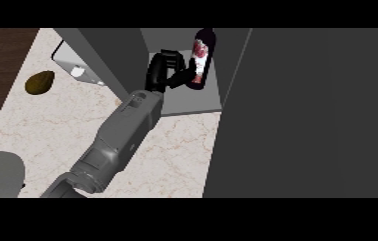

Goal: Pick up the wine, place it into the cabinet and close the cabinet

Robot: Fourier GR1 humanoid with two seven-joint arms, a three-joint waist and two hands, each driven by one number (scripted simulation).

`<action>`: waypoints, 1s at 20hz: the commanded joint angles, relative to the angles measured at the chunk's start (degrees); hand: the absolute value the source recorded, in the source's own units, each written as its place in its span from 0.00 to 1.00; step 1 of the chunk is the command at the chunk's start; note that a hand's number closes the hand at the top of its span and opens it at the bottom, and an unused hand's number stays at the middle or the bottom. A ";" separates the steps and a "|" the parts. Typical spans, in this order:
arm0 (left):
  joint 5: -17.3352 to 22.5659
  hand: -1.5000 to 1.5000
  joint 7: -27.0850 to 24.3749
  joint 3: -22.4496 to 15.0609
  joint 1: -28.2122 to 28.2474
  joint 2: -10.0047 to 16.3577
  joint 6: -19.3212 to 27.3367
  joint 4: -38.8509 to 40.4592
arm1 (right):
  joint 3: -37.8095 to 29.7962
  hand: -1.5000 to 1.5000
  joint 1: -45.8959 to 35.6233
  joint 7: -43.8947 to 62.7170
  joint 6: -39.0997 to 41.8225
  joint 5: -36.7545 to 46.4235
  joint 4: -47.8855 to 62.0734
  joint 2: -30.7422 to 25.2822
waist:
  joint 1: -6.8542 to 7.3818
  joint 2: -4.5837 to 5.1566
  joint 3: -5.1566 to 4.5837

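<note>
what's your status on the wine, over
left robot hand beside wine bottle. bottle inside the open cabinet. right robot hand out of view. no obstruction seen, cabinet not yet closed.

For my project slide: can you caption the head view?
The robot hand is beside the wine bottle inside the open cabinet at the counter.

One view only, from the robot's head, looking steeply down at close range onto the pale worktop [177, 155]. A dark cabinet [295, 110] fills the frame's right half; a grey forearm [118, 140] enters from the lower left.
</note>
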 commanded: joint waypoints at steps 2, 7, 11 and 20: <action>1.90 1.00 0.20 3.16 -4.55 -0.01 -1.18 5.05 | -0.05 0.00 1.90 2.41 0.55 -2.38 -7.51 -0.70 | -0.16 0.36 -0.01; 1.49 1.00 -3.27 4.29 -4.07 0.45 0.20 8.30 | 1.35 0.00 4.78 1.01 0.48 -1.46 -9.41 -1.82 | -0.84 0.25 -0.02; 0.54 1.00 -4.63 4.33 -6.71 1.60 3.49 10.14 | 1.95 0.00 4.04 -2.45 2.10 -2.41 -6.69 -1.49 | -1.93 0.82 0.06; -2.39 0.00 -5.22 2.77 -10.58 3.58 7.15 13.61 | 0.52 0.00 4.12 -2.12 2.84 -4.18 -7.77 -2.08 | -2.13 1.24 -0.02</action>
